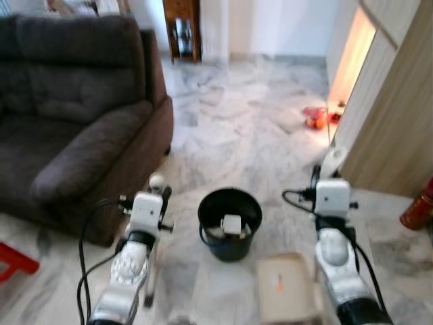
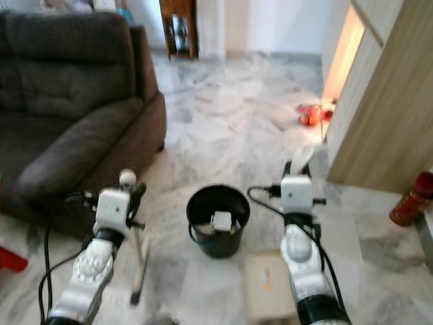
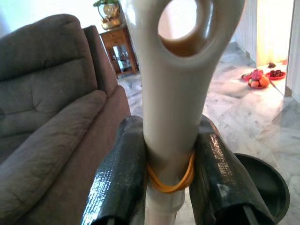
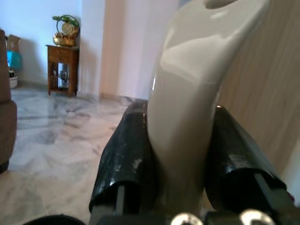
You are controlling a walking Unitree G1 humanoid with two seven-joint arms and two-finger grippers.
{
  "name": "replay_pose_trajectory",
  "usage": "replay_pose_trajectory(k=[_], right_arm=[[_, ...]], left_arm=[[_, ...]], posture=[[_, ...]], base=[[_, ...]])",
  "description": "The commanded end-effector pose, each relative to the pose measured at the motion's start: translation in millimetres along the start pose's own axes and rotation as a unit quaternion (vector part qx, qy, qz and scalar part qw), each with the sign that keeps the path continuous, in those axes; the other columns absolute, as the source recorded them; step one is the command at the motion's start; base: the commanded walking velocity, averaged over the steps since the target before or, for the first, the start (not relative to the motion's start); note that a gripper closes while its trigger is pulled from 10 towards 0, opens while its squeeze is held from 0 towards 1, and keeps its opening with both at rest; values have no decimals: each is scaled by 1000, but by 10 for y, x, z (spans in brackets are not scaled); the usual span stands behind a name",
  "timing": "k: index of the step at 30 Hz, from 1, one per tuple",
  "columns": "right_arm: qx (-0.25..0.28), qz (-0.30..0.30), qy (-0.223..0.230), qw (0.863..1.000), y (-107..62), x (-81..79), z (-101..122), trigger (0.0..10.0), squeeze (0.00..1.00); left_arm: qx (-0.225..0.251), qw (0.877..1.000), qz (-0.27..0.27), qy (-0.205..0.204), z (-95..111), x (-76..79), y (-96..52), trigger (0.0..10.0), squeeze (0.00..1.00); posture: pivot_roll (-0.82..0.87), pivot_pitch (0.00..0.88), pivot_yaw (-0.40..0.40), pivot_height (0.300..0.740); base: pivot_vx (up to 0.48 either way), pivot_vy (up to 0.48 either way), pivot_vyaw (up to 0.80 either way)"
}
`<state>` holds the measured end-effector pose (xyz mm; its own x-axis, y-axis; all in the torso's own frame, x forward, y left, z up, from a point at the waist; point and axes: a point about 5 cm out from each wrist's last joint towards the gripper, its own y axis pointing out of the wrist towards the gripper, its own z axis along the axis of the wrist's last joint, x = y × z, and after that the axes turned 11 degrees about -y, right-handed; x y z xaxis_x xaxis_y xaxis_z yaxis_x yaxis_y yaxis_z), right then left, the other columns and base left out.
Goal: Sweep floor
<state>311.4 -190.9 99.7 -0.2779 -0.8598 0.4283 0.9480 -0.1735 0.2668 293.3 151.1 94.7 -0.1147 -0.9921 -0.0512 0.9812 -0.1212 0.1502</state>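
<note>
Left gripper (image 3: 168,183) clamped on upright broom handle (image 3: 173,108), right gripper (image 4: 180,159) clamped on dustpan handle (image 4: 197,84); black bin (image 1: 230,223) stands between them, dustpan tray (image 1: 287,288) nearer the right.

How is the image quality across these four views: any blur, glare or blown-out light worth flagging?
Left eye view: soft overall, with the bright doorway blown out to orange-white. Right eye view: equally soft; the broom held by the left gripper is smeared. Left wrist view: sharp on the fingers, glare behind. Right wrist view: crisp on the dustpan handle in the right gripper, with a highlight on it.
</note>
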Motion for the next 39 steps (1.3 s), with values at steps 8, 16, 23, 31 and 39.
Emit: replay_pose_trajectory(k=[8,16,23,31,39], right_arm=[[18,4,-2,1000,55,6,66,10000,0],[11,7,-1,1000,57,-16,55,10000,0],[9,5,1,1000,50,-30,49,10000,0],[6,4,3,1000,50,-59,49,10000,0],[3,4,4,1000,46,-69,42,10000,0]], left_arm=[[12,1000,6,12,40,-30,10,10000,0],[13,1000,7,11,41,-38,15,10000,0],[11,1000,5,13,35,-44,20,10000,0],[12,1000,4,17,49,-63,47,10000,0],[7,1000,3,18,41,-58,60,10000,0]], posture=[[92,0,19,740],[91,0,22,740],[101,0,29,740],[108,0,34,740],[111,0,35,740]], base=[[-71,0,0],[0,0,-400],[0,0,-800],[0,0,-800],[0,0,-800]])
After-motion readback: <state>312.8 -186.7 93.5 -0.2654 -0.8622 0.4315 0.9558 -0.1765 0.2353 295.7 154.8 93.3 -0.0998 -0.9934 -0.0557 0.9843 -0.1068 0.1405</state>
